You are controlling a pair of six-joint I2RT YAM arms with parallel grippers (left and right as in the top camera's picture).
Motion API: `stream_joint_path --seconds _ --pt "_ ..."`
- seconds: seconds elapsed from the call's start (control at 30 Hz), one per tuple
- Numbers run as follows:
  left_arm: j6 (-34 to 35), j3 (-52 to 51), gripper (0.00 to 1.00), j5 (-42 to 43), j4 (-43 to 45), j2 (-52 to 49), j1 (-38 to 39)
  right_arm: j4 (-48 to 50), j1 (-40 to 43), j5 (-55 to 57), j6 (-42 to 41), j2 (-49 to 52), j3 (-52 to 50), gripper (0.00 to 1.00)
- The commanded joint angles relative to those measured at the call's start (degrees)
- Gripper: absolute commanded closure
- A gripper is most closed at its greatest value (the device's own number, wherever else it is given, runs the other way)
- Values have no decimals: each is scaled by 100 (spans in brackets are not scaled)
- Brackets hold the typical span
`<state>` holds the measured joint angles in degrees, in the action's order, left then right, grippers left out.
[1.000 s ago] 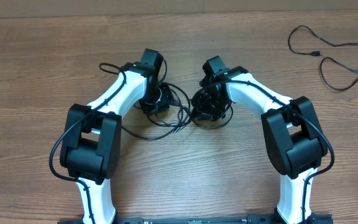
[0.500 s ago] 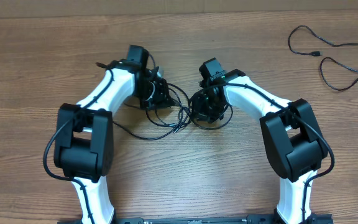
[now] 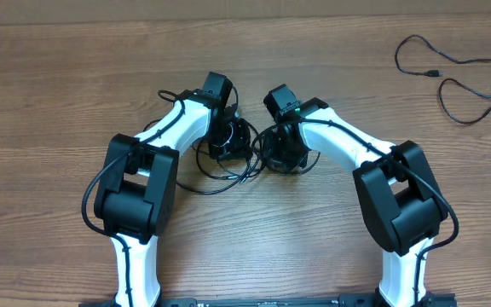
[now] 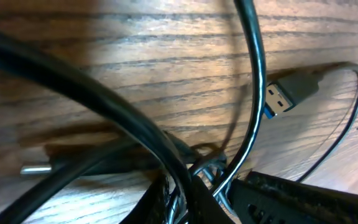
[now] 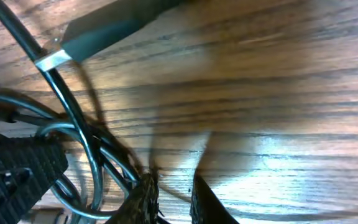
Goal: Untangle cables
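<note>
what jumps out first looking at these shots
A knot of thin black cables sits in the middle of the table, with the left arm and right arm bent in over it from either side. A separate cable lies in loose loops at the overhead view's upper right. The left wrist view shows a USB plug with a blue insert.
</note>
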<state>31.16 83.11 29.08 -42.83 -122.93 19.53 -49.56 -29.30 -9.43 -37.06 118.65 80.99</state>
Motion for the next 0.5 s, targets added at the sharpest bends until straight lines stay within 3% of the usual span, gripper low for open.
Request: stream_joint_path --seconds 0.0,0.2,0.33,0.47 --pt "13 -22 85 -269 164 -332 35 26 -264 675 -190 13 -68 82" --pt "-39 -22 91 -404 387 -332 -57 142 -391 111 -42 13 125 81" --pt "280 -22 93 -216 522 -332 -393 -308 -391 50 -44 13 800 81" --pt "354 -22 96 151 629 -332 -946 -37 -452 -87 -201 42 870 81"
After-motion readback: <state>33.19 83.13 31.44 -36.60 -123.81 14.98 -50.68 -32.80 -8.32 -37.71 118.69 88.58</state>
